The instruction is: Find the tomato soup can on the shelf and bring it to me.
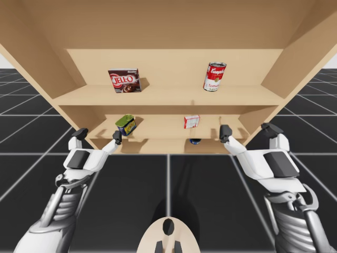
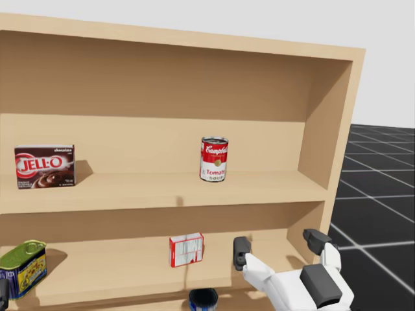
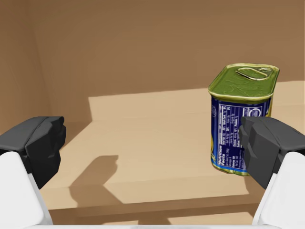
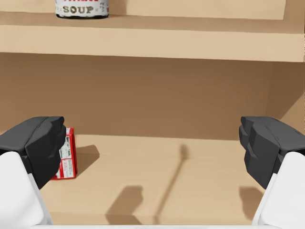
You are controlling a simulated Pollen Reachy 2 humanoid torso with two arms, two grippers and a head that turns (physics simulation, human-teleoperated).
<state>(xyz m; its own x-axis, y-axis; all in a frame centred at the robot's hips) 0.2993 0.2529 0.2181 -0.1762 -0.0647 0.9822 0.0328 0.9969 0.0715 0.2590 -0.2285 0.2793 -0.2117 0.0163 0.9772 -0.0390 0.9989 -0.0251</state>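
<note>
High view shows red-and-white soup can (image 1: 214,76) upright on upper shelf (image 1: 168,96), left end effector (image 1: 98,135) and right end effector (image 1: 248,130) spread.

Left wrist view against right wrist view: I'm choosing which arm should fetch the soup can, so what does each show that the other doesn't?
Left wrist view, not the right: a blue rectangular can with a green lid, upright on the lower shelf, ahead of my open left gripper, near one finger. Right wrist view, not the left: the base of the soup can on the upper shelf, ahead of and above my open right gripper, and a small red and white box beside one finger. Both: tan shelf boards, nothing between the fingers.
</note>
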